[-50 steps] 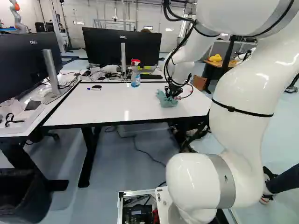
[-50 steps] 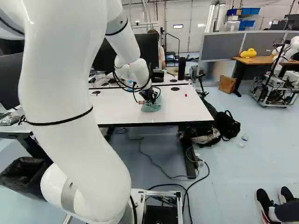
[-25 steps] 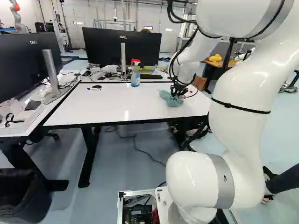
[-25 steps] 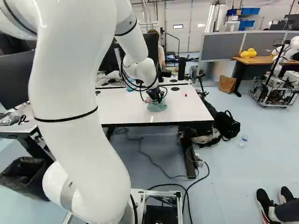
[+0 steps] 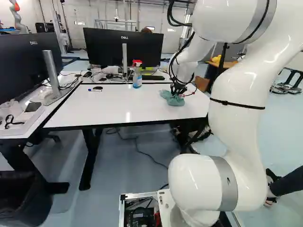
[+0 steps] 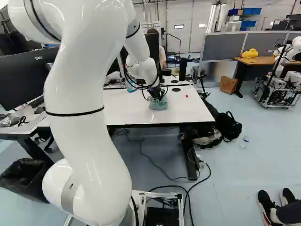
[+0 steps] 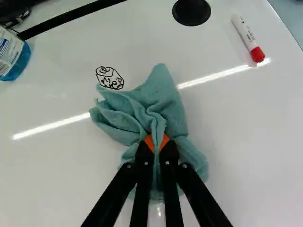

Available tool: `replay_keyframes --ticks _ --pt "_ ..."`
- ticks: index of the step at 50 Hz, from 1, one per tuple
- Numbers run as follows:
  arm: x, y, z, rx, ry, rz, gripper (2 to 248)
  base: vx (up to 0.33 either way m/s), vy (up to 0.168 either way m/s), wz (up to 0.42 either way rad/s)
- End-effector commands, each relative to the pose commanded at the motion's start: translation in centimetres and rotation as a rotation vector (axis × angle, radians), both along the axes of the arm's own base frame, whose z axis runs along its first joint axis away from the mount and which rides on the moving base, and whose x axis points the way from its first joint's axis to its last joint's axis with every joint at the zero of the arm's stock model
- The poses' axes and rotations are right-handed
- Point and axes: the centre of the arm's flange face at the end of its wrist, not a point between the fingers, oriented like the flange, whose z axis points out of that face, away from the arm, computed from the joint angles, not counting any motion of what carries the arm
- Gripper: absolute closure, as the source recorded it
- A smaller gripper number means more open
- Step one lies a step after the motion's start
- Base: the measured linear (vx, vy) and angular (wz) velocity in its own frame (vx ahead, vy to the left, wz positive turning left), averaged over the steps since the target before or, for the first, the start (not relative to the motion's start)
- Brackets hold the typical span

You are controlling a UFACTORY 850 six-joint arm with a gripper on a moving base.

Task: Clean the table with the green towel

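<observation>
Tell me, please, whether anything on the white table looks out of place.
Yes: a small black drawing, right at the edge of the green towel. It looks odd because it seems hand-drawn in ink straight onto the plain white tabletop.

1. From behind the arm (image 5: 239, 132), left and right, we looked ahead and slightly down, both base views sharing the table (image 5: 104, 111).
2. Our wrist view faced down on that table, much nearer.

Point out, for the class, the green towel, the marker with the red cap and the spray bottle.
Green towel (image 7: 162, 109): wrist view, on its folds just ahead of the hand (image 7: 156, 144).
Marker (image 7: 245, 35): wrist view, on its white barrel.
Spray bottle (image 5: 137, 78): left base view, on its body.
</observation>
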Motion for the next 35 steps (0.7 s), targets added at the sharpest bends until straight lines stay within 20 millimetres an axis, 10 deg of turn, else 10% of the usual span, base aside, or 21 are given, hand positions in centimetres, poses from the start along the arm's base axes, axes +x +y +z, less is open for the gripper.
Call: replay_keyframes --ticks 35 --pt "1.1 6.1 0.0 0.000 -0.002 0.108 221 0.000 0.000 0.000"
